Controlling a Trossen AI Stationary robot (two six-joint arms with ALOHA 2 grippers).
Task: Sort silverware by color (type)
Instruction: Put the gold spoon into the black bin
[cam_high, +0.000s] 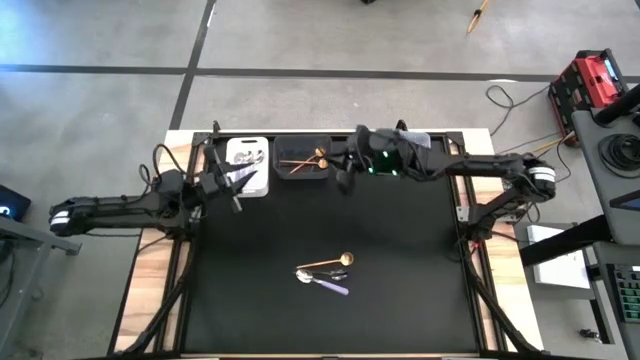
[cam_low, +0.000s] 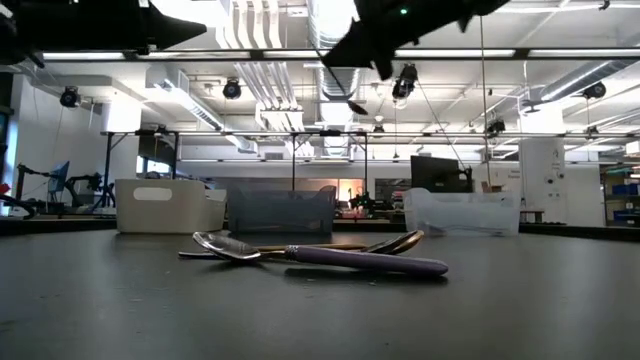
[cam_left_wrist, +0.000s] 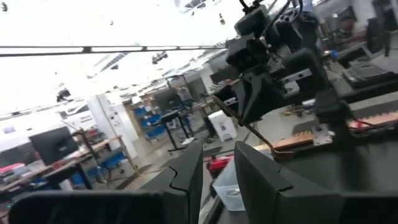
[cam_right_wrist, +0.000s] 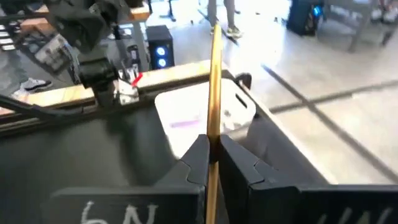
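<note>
The black surface (cam_high: 400, 260) is carrying three bins at its twelve o'clock edge. The right gripper (cam_high: 345, 180) is hovering beside the dark bin (cam_high: 303, 160), fingers clamped on a gold utensil (cam_right_wrist: 214, 93). The left gripper (cam_high: 236, 190) is hanging by the white bin (cam_high: 248, 165), fingers slightly apart around nothing. A gold spoon (cam_high: 330, 262) and a purple-handled spoon (cam_high: 322, 282) are lying crossed at six o'clock.

The right claw (cam_right_wrist: 213, 155) pinches a gold utensil (cam_right_wrist: 214, 93) upright, with the white bin (cam_right_wrist: 202, 121) beyond it
</note>
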